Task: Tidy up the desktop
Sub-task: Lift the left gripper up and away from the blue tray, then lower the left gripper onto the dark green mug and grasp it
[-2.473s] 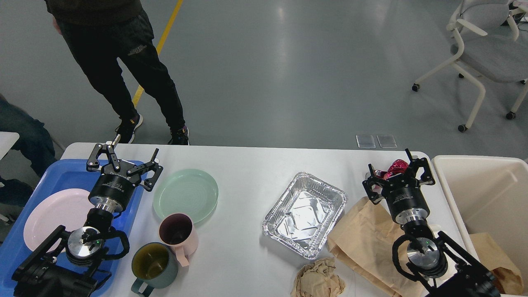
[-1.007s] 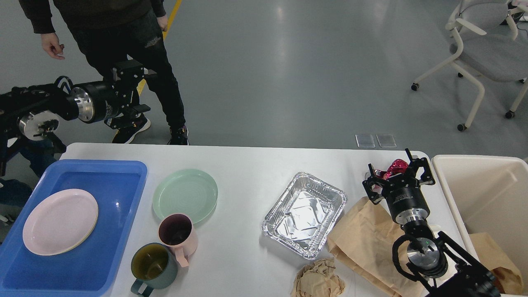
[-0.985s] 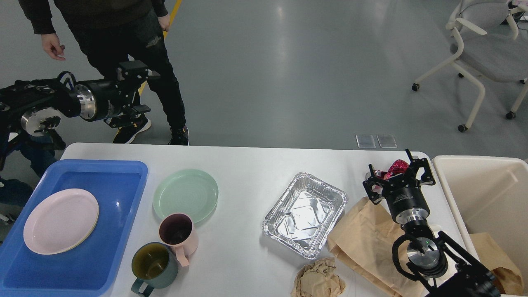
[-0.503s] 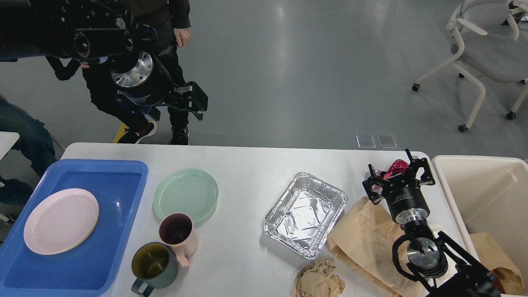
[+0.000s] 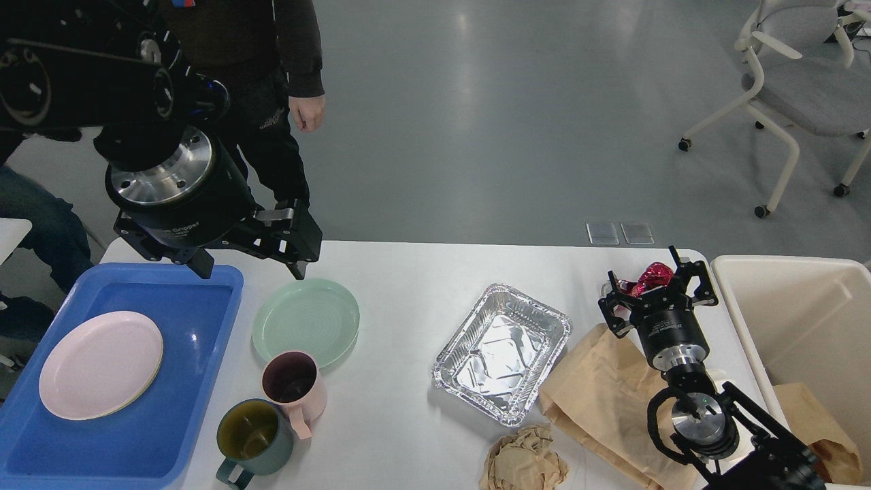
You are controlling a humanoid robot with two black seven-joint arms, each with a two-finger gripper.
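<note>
While the right gripper stood wide open well above the tabletop's far right, the empty, open left gripper hung high above the area between the blue tray and the green plate.

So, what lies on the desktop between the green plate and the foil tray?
In the head view, nothing: between the green plate and the foil tray there is only bare white desktop.
</note>
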